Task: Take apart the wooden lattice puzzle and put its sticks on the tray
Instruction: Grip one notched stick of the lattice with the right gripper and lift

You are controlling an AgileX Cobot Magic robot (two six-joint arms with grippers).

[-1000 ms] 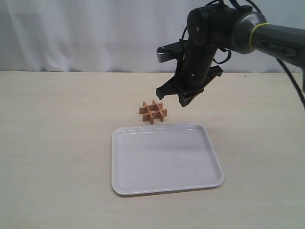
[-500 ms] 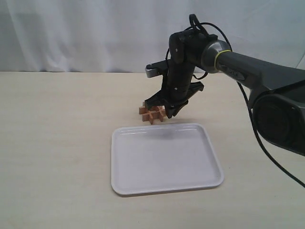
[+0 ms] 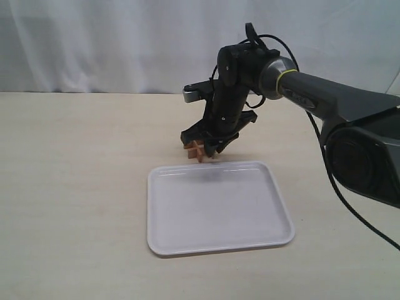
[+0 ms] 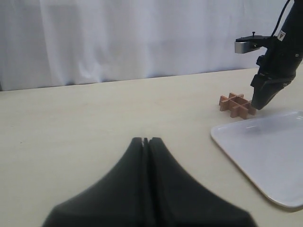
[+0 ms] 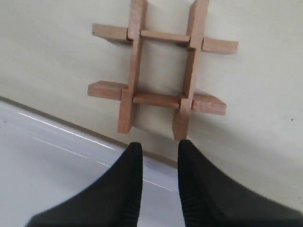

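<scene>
Lattice puzzle (image 5: 156, 99) unhidden (right wrist view)

A pale beige tabletop (image 3: 75, 187) carries the whole scene. Its surface is matte and smooth, with a faint streaky grain running along its length. In the exterior view it spans the full width and reaches down to the near edge of the picture. Along the tabletop's far edge hangs a white curtain (image 3: 94, 44) that closes off the entire background. The cloth falls in soft vertical folds, lighter and greyer in turns. Where it meets the far edge of the tabletop, a thin darker band of shade runs along its foot, seen most plainly in the left wrist view. The right wrist view shows the same beige surface from close above.
</scene>
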